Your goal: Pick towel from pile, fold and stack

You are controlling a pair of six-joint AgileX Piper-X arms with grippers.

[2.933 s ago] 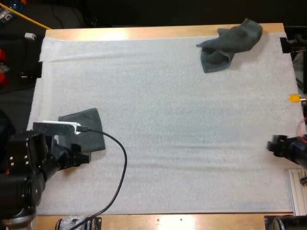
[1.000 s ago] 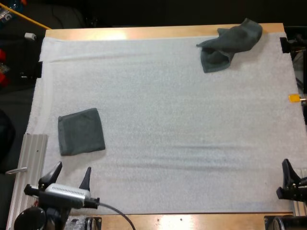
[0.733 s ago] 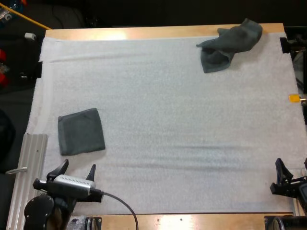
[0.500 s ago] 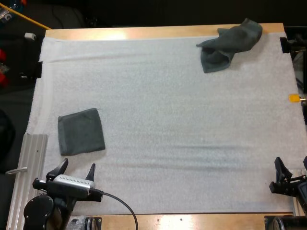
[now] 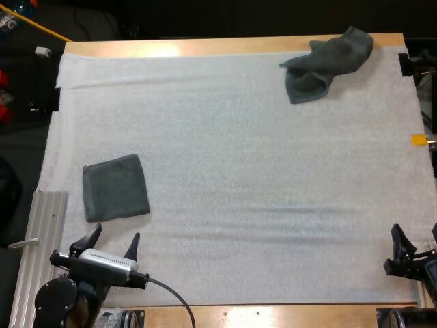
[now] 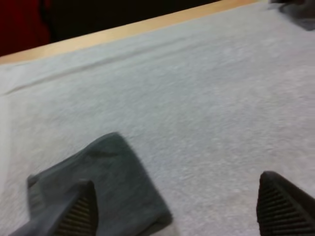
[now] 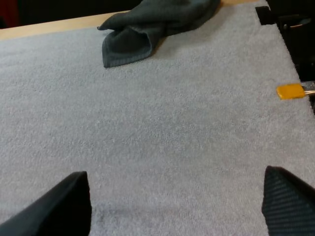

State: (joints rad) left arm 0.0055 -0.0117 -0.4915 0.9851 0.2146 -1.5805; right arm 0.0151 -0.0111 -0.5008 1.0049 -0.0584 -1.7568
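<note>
- The mat (image 5: 232,171) lies on the table (image 5: 205,46) and covers nearly all of it.
- The folded towel (image 5: 115,187) lies flat on the mat's left part, towards the near side.
- The crumpled towel (image 5: 328,63) lies at the far right corner (its far end reaches past the mat onto the table).
- The two towels are well apart, diagonally across the mat.
- The left gripper (image 5: 113,240) is at the near left corner, just before the folded towel and clear of it.
- The right gripper (image 5: 414,238) is at the near right edge.
- A rail (image 5: 41,225) lies left of the mat.
</note>
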